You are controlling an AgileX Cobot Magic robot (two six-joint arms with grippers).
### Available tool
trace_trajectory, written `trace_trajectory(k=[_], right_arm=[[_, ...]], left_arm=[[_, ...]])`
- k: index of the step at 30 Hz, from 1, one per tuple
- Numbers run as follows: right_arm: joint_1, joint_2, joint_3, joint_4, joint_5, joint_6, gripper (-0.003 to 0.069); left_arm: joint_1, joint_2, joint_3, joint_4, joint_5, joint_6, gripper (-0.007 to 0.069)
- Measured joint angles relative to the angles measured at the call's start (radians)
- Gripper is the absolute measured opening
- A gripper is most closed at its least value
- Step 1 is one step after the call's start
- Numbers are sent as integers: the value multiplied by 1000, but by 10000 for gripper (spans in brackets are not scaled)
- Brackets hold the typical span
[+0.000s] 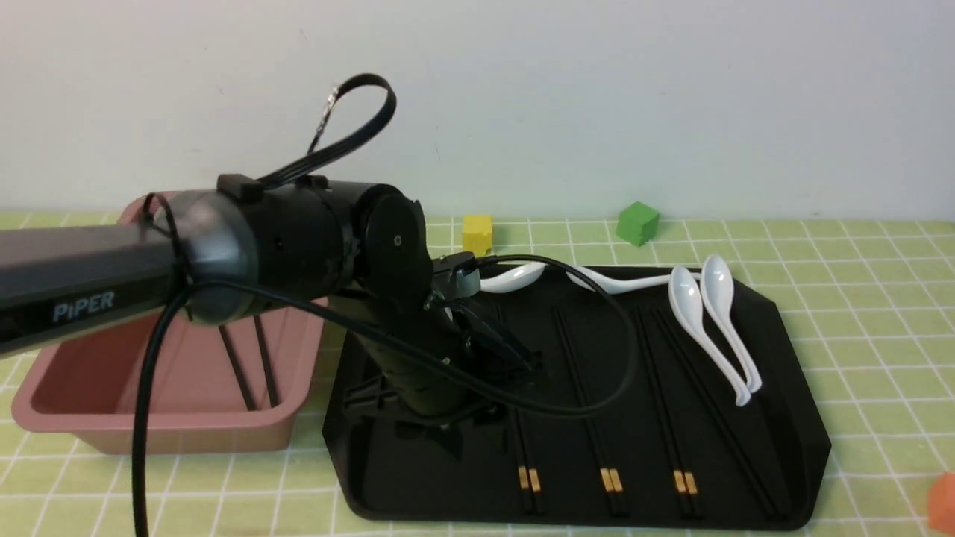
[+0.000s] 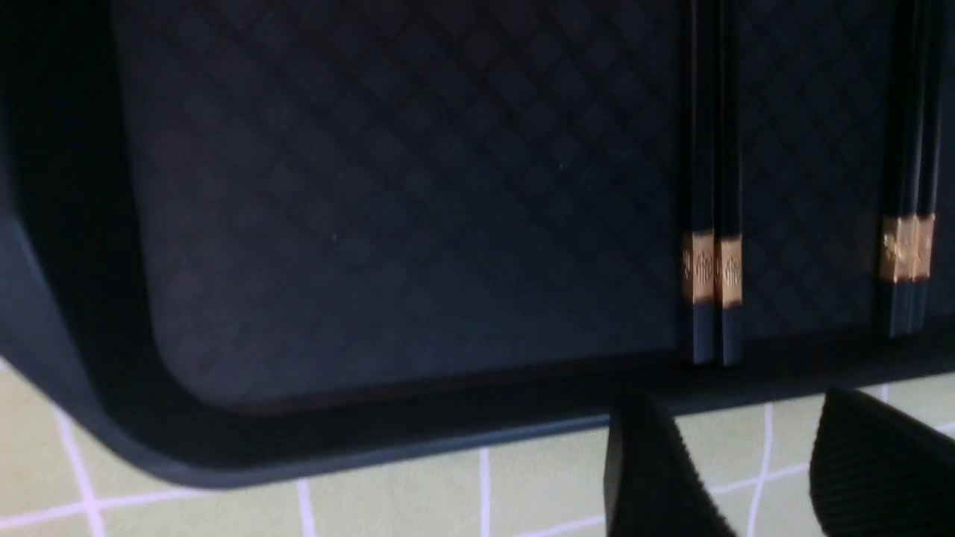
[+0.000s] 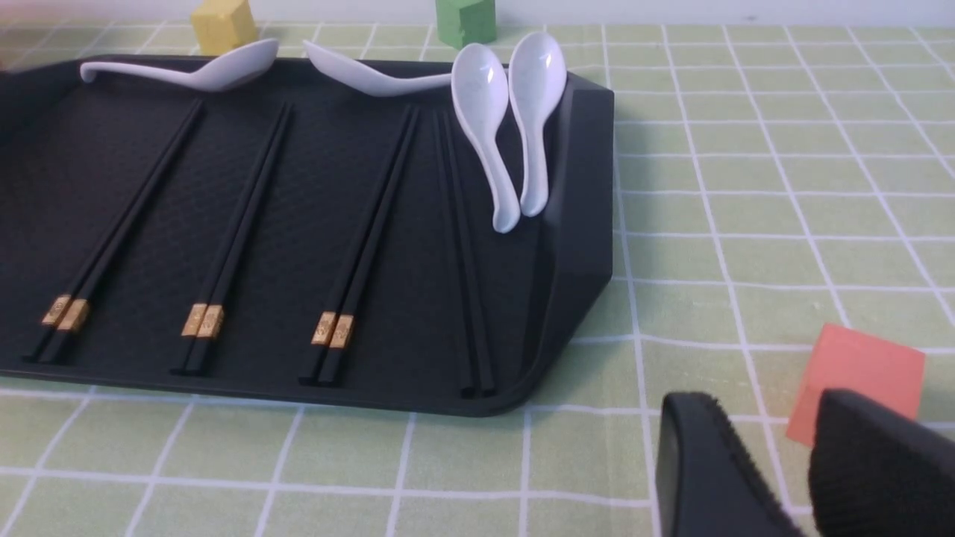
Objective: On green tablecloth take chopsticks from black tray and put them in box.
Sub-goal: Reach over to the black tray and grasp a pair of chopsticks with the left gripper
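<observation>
Front view: PiPER arm [image 1: 246, 246] hangs over black tray of chopsticks

Front view lettering reads "PiPER" in pale letters on the left arm. Beneath it, the black tray [image 1: 597, 440] holds four pairs of black chopsticks [image 1: 578, 380], three wearing gold bands (the small marks on them are too tiny to read), and four white soup spoons [image 1: 701, 321]. The dusty-pink tub [image 1: 175, 425], on the tray's left, contains two dark sticks [image 1: 246, 365]. Both sit on the green gridded tablecloth [image 1: 880, 335]. The left claw [image 2: 739, 462] has its fingers apart, nothing between them; the right claw [image 3: 768, 462] is likewise parted, near a coral-red block [image 3: 858, 380]. Yellow [image 1: 477, 234] and green [image 1: 638, 224] blocks stand behind the tray.
</observation>
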Motion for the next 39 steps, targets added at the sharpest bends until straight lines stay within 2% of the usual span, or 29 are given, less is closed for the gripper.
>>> trace_trajectory(k=[7,13,21,30,39], right_arm=[[0,0,0,0,0,0,240],[0,0,0,0,0,0,240],[0,0,0,0,0,0,240],[0,0,0,0,0,0,240],[0,0,0,0,0,0,240]], left_arm=[[0,47,-40,-12,-8,-68,321],[0,127,-122,-16,-8,-81,321],[-16,255,-293,9,90,-126,321],[-130,349,-439,276,175,-338,321],[-141,395,-453,321,201,-363,321]])
